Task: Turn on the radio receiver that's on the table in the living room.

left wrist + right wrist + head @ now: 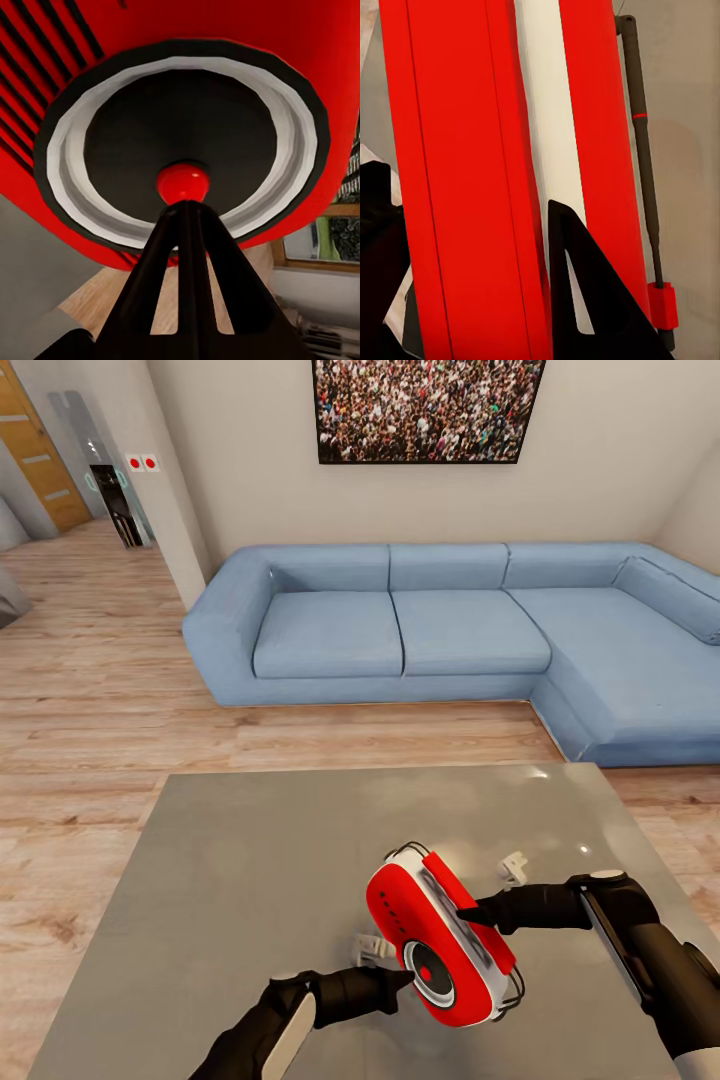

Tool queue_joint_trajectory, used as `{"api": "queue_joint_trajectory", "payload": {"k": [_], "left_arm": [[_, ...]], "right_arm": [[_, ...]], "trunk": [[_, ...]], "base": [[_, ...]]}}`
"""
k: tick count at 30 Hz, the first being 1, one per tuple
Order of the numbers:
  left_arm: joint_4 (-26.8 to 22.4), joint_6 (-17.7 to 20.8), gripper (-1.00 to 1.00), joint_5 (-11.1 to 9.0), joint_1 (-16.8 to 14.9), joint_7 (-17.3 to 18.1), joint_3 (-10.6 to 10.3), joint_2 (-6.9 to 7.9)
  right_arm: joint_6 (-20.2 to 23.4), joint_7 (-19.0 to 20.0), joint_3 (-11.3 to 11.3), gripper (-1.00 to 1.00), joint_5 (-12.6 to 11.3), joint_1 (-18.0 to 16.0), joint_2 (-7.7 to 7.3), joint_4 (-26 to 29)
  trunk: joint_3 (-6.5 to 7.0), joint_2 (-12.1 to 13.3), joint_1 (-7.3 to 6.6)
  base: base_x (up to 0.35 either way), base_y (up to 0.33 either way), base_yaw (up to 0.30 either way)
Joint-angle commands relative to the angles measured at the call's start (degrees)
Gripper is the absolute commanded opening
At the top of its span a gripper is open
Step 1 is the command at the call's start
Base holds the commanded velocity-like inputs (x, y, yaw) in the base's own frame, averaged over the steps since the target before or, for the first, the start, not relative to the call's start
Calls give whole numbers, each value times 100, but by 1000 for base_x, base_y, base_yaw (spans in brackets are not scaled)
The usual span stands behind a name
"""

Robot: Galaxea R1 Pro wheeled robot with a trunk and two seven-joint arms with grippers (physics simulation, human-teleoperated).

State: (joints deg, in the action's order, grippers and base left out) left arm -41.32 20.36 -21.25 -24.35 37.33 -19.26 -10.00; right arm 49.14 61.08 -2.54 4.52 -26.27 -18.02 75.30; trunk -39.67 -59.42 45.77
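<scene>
— Red casing first: from the head view the radio receiver (440, 945) sits tilted above the table (250, 860), near its front edge, the blue sofa (450, 630) well beyond. What holds it?

— The right gripper (470, 913) pinches the radio's handle. The left gripper (405, 980) has its fingers pressed together, tip at the radio's dial (432, 972).

— And the left wrist view?

— It shows what the head view cannot: the tip meeting the small red button (182, 181) at the dial's centre.

— The right wrist view?

— One finger (585, 300) lies on the radio's white band (544, 135), beside the thin handle (643, 172).

— Risk?

— I judge a hard push could twist the radio out of the pinch, dropping it onto the table.
</scene>
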Motion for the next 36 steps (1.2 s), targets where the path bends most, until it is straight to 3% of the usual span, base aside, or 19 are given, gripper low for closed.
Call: {"api": "queue_joint_trajectory", "payload": {"k": [1, 7, 36], "left_arm": [[0, -9, -100, -33, 0, -12, -25, 0], [1, -30, -100, -152, 0, -31, -73, 0], [41, -190, -100, -182, -24, -110, -86, 0]], "right_arm": [[25, 0, -1, -100, -39, 0, 0, 2], [25, 0, -1, -100, -39, 0, 0, 2], [25, 20, -1, -100, -48, 0, 9, 4]], "trunk": [[0, 0, 0], [0, 0, 0], [0, 0, 0]], "base": [[0, 0, 0], [0, 0, 0], [0, 0, 0]]}}
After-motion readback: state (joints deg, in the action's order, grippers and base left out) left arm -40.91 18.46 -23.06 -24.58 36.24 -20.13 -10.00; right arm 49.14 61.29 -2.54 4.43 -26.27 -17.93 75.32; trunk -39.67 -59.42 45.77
